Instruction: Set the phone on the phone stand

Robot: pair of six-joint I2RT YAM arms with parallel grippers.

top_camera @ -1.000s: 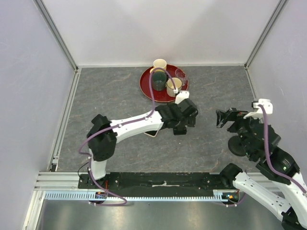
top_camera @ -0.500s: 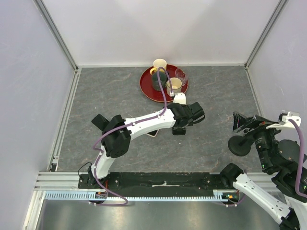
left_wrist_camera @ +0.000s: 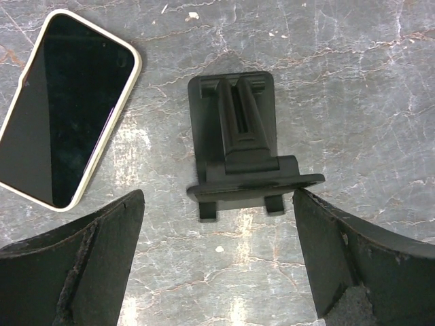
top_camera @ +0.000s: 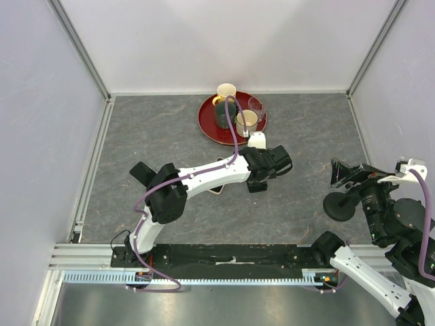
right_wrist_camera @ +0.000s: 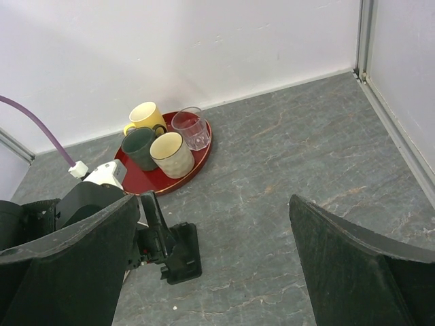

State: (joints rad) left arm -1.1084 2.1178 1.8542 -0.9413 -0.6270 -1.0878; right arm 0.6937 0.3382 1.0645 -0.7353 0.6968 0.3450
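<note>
The phone (left_wrist_camera: 68, 109), black screen up in a cream case, lies flat on the grey table; from above only a pale corner of the phone (top_camera: 216, 189) shows under the left arm. My left gripper (left_wrist_camera: 217, 204) hangs open above the table, with the phone stand, a small flat black folding piece (left_wrist_camera: 238, 142), just ahead of its fingertips and the phone to its left. Another object, a black round disc base with a post, stands at the right. My right gripper (top_camera: 346, 178) is open over it, partly hiding the post. The right wrist view shows the stand.
A red tray (top_camera: 212, 132) with several cups sits at the back centre, just beyond the left gripper (top_camera: 268, 168). The folding piece (top_camera: 257, 185) lies beside that gripper. A black rectangular slab (top_camera: 141, 172) lies at the left. White walls and metal rails enclose the table.
The right gripper has drawn back to the right and towards its base, still open. The left arm has reached slightly farther right over the folding piece, its elbow swinging right.
</note>
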